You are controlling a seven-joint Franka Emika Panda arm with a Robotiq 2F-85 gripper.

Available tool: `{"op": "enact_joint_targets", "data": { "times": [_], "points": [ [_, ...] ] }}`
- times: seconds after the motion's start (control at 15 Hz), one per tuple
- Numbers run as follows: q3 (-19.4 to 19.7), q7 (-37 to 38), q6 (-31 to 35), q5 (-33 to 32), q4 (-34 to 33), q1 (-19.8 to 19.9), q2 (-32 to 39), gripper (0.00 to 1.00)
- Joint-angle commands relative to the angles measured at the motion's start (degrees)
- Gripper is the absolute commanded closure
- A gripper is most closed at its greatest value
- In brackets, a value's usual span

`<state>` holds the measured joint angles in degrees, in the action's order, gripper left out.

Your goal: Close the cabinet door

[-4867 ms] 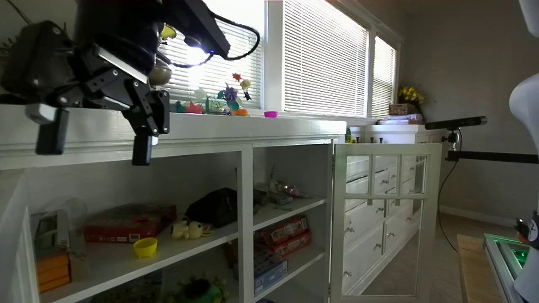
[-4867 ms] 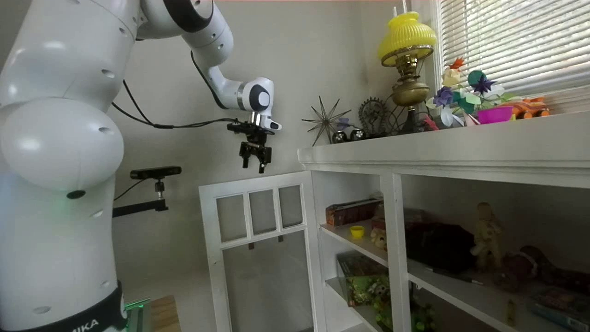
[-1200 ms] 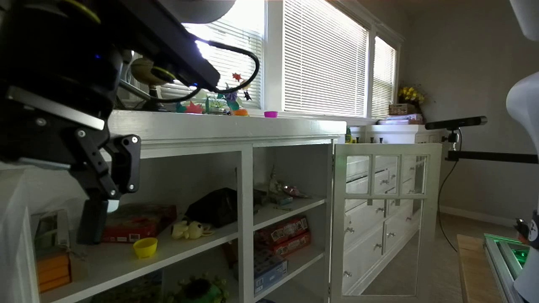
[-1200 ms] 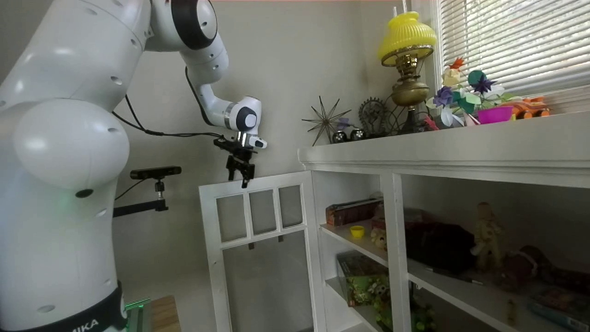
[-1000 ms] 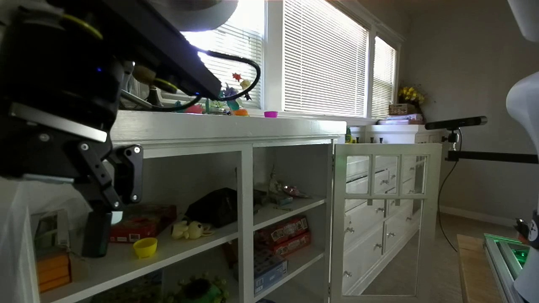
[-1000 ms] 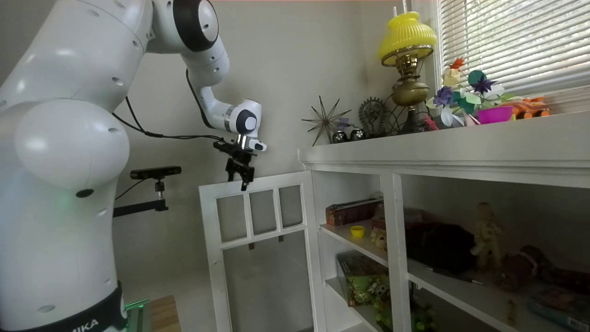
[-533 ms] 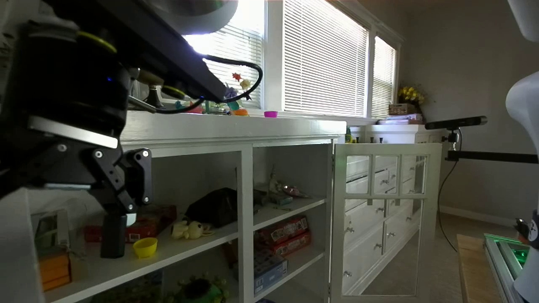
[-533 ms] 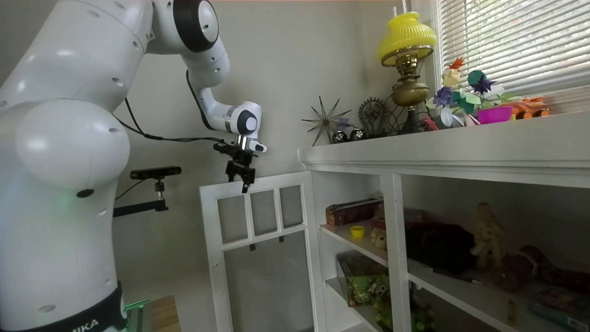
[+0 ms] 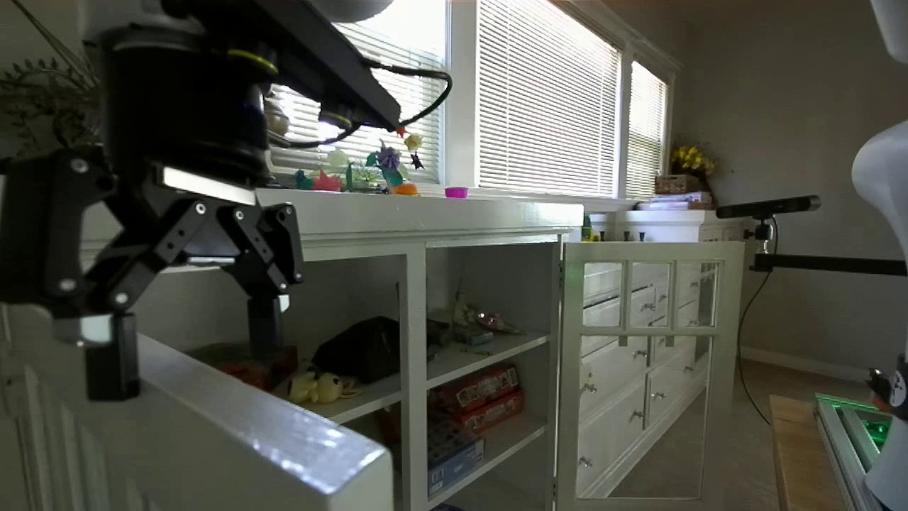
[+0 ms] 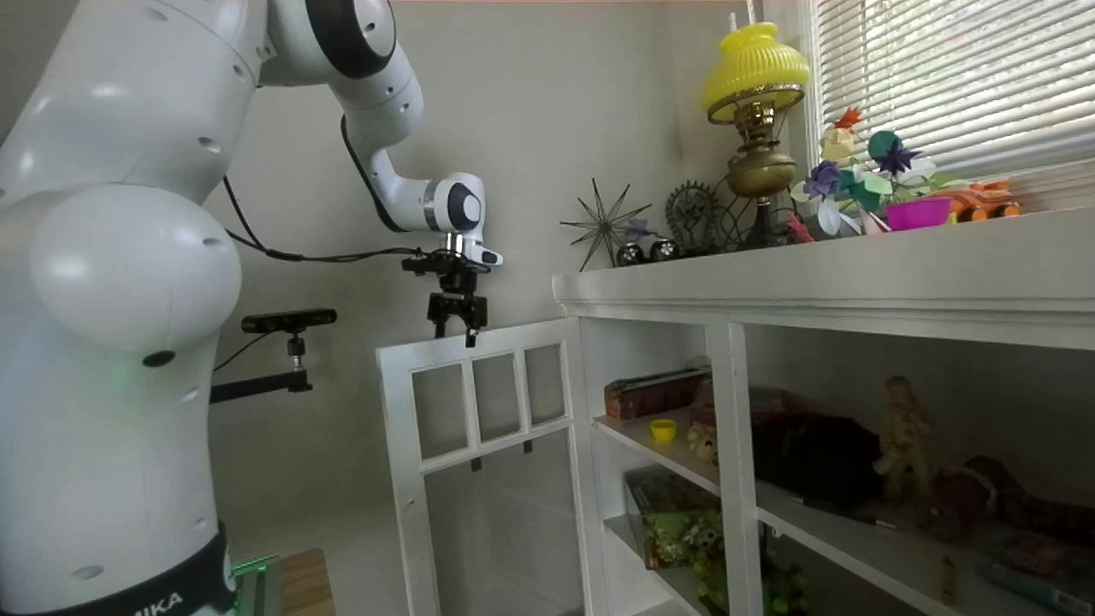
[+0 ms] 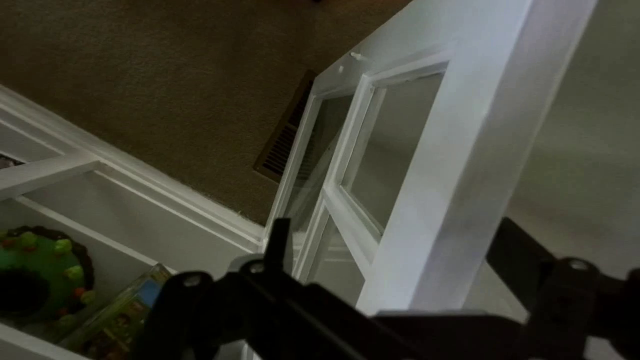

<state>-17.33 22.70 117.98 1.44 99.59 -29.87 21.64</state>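
Glossy white robot arm [image 10: 171, 111], smooth and rounded, with a black end effector [image 9: 188, 355].
In an exterior view, dimples [image 10: 210, 144] and a dark oval [image 10: 158, 359] dot the shell [image 10: 133, 265] at left, white "MIKA" letters [image 10: 161, 605] mark a black band [image 10: 210, 582] at lower left, and black cables [image 10: 325, 257] run to the wrist [image 10: 464, 203]; in an exterior view, silvery screws [image 9: 201, 209], a pale metal strip [image 9: 208, 186] and blocky dark fingers [image 9: 112, 362] show at left.

Daylit white slatted blinds [image 9: 547, 99] glow near a plain grey wall [image 9: 787, 128]; brown slotted vent [image 11: 286, 134] in brown carpeted floor [image 11: 170, 95]
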Motion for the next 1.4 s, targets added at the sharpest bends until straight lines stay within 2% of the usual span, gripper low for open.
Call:
{"op": "enact_joint_targets", "data": {
  "times": [0.0, 0.4, 0.93, 1.33],
  "points": [
    [0.7, 1.0, -3.0, -3.4, 0.8, -0.2, -3.3, 0.0],
    [0.6, 0.5, -6.3, -3.6, 1.4, 0.8, -3.6, 0.0],
    [-1.1, -1.1, -4.6, -0.4, -0.3, 1.1, -5.3, 0.0],
    [-2.3, -0.7, -4.3, 1.1, 0.2, 0.9, -3.8, 0.0]
  ]
}}
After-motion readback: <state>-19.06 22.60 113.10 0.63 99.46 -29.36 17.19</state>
